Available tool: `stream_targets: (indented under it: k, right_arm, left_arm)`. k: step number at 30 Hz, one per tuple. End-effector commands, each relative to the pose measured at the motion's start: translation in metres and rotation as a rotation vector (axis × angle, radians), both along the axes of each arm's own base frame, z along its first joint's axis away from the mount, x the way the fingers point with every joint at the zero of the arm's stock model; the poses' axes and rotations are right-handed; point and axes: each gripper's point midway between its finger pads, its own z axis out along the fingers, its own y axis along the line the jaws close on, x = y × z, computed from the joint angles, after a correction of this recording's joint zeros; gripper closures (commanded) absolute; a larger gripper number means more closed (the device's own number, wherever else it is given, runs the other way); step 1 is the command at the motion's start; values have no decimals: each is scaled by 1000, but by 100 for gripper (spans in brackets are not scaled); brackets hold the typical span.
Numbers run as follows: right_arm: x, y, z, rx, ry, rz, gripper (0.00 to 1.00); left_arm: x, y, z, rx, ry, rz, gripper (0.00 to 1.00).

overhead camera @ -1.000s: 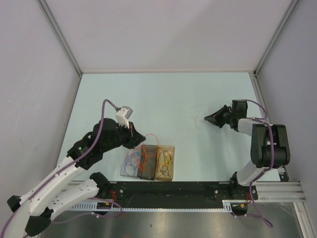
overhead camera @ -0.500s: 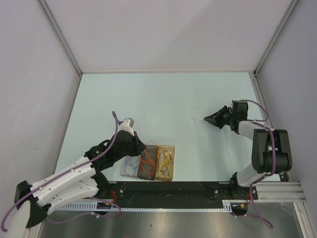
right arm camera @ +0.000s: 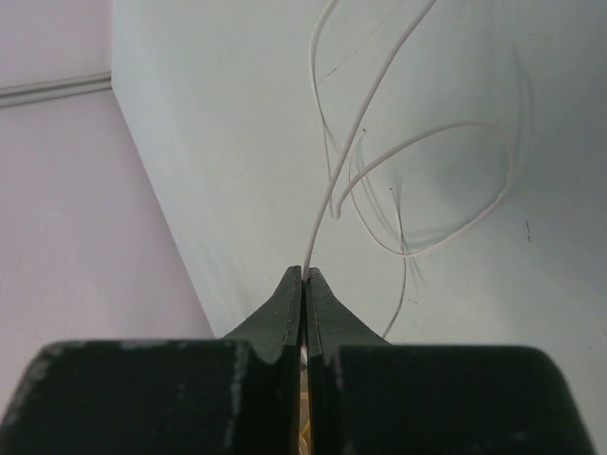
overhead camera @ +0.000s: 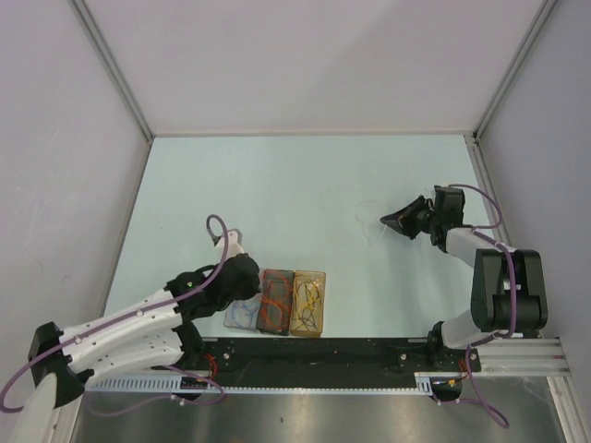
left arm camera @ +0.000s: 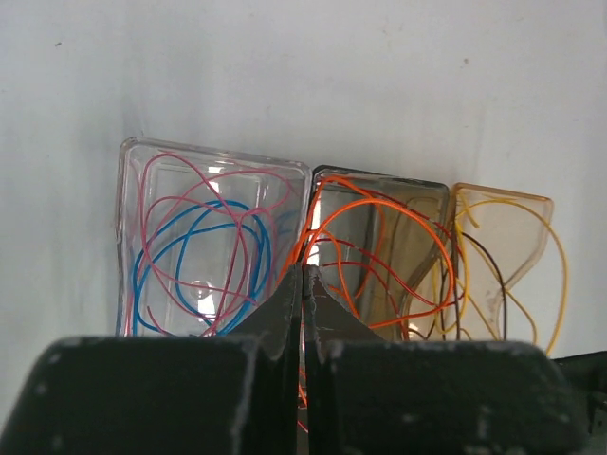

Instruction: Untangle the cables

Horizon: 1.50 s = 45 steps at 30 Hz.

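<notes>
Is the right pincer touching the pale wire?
Touching. The right wrist view shows the right pincer shut on the pale wire, whose end runs between the fingertips.

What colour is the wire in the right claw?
Pale, off-white wire, pinched in the right claw; clearest in the right wrist view.

Clear tray point(left arm camera: 213, 156), dark tray point(left arm camera: 379, 178), amber tray point(left arm camera: 503, 192): 3 side by side, nr front edge of pale table point(overhead camera: 305, 175).
</notes>
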Motion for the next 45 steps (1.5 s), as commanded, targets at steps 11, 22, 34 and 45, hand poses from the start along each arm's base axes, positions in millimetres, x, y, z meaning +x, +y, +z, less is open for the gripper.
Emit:
stream_targets:
  k: [11, 22, 34, 45]
  right_arm:
    - [-21, 18, 42, -38, -113, 66, 100]
    - [-56, 54, 133, -42, -367, 179, 100]
    - [-97, 102, 242, -62, -649, 344, 100]
    - [-145, 144, 316, 11, -868, 508, 100]
  left_arm:
    - [13, -37, -24, 70, 41, -93, 100]
    - [10, -51, -19, 89, 46, -142, 100]
    - [9, -50, 3, 68, -8, -158, 59]
    - [19, -38, 74, 18, -173, -159, 21]
